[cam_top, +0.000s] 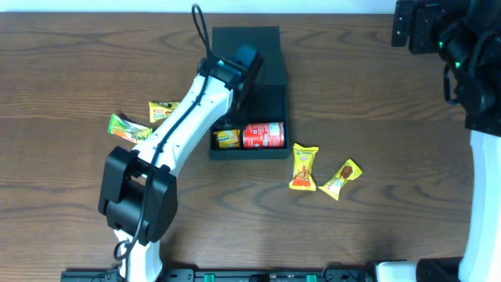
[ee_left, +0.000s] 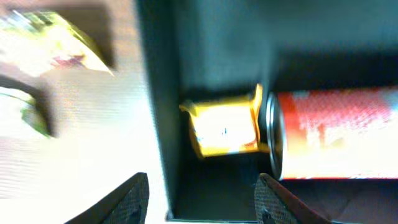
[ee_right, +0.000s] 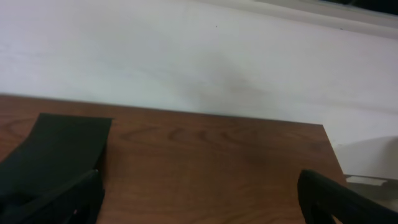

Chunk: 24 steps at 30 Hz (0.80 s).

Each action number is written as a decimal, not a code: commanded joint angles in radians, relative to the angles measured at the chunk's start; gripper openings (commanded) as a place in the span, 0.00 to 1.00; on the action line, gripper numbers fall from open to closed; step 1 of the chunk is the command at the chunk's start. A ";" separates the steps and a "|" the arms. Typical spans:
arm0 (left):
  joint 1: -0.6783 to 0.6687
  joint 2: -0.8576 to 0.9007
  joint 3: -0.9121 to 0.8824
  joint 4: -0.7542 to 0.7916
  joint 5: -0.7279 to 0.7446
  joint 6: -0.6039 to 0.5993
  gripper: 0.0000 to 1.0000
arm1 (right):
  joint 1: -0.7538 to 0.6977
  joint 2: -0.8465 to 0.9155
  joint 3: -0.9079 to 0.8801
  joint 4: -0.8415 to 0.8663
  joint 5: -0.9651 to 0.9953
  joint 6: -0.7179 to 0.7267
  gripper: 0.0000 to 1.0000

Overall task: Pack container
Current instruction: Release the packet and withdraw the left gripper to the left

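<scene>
From overhead, the container [cam_top: 249,98] sat toward the far middle of the table [cam_top: 376,102] with its lid flap folded back. At its near end a yellow packet [cam_top: 228,139] and a red can [cam_top: 264,135] lay side by side, touching. The left arm [cam_top: 184,117] reached over the open box, but its fingers were lost against the dark interior in this view. Four snacks lay outside on the wood. A lime packet [cam_top: 164,111] and a green packet [cam_top: 129,128] were to the left, an orange packet [cam_top: 303,166] and a gold packet [cam_top: 341,179] to the right. I judged the packing partly done, with two items in, four to go and the lid to close. The right arm [cam_top: 470,70] hung at the far right corner, well apart from the box.

In the left wrist view, the left gripper [ee_left: 205,196] hovered above the box's near end with its fingers spread and nothing between them. White lettering on the can and a pale panel on the packet were too blurred to read.

In the right wrist view, the right gripper [ee_right: 199,199] was spread wide and empty over bare wood. A dark flat shape at the left was probably the box's lid. No writing showed.
</scene>
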 commanded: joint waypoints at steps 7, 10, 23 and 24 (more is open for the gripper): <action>0.068 -0.009 0.119 0.018 -0.198 -0.089 0.56 | -0.032 0.031 -0.004 -0.015 -0.008 -0.003 0.99; 0.136 -0.009 0.119 -0.001 -0.191 -0.093 0.55 | -0.075 0.073 -0.004 -0.076 -0.080 -0.003 0.99; 0.325 -0.034 0.119 -0.068 -0.078 -0.034 0.50 | -0.152 0.174 -0.021 -0.374 -0.241 0.073 0.90; 0.328 -0.048 0.119 -0.085 -0.078 -0.035 0.50 | -0.152 0.153 -0.030 -0.372 -0.231 0.072 0.92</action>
